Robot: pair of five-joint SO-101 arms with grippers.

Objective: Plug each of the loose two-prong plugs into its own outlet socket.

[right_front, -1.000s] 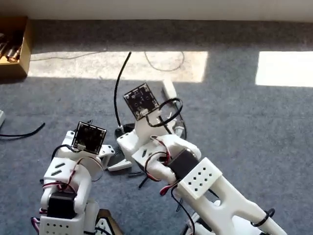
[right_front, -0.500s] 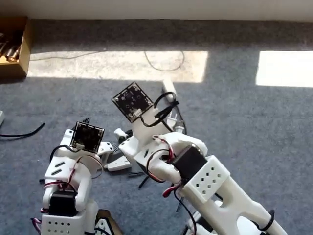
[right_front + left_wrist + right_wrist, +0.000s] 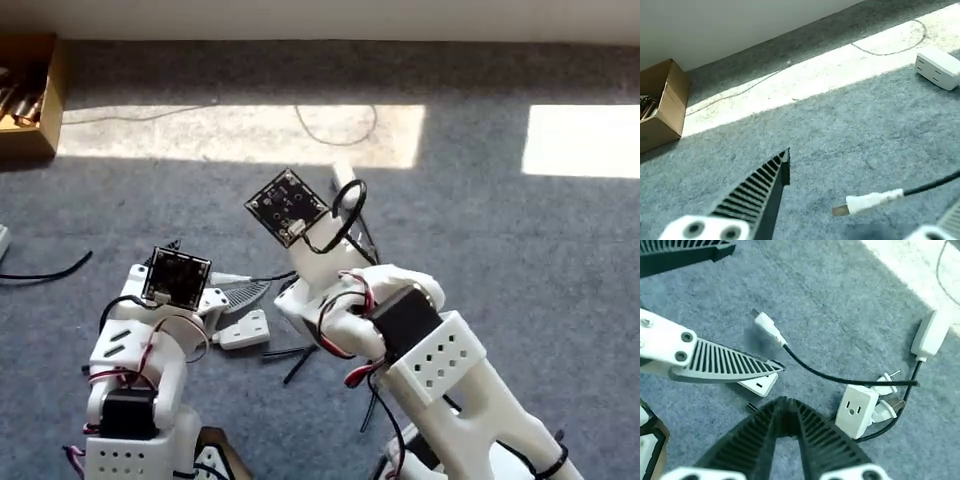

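Observation:
A white socket block (image 3: pixel 243 328) lies on the grey carpet beside my left gripper (image 3: pixel 240 298), which is open. A black cable ending in a small white plug (image 3: pixel 867 202) lies between the left fingers (image 3: pixel 760 190). In the right wrist view my right gripper (image 3: pixel 786 402) is shut with nothing in it, just above the socket block (image 3: pixel 758 385). The open left gripper (image 3: pixel 757 307) straddles the white plug (image 3: pixel 767 325) there. Farther off, a white outlet cube (image 3: pixel 856 410) lies with two-prong plugs (image 3: pixel 885 385) bunched against it.
A white outlet block (image 3: pixel 930 335) sits on the black cable past the cube. It lies at the edge of the sunlit strip. A cardboard box (image 3: pixel 30 95) stands at the far left. Thin black cable pieces (image 3: pixel 290 355) lie near the right arm.
The black cable that stood up beside the right wrist a second ago now lies on the carpet. The right wrist swung to the right, uncovering the white socket block. The left arm barely moved.

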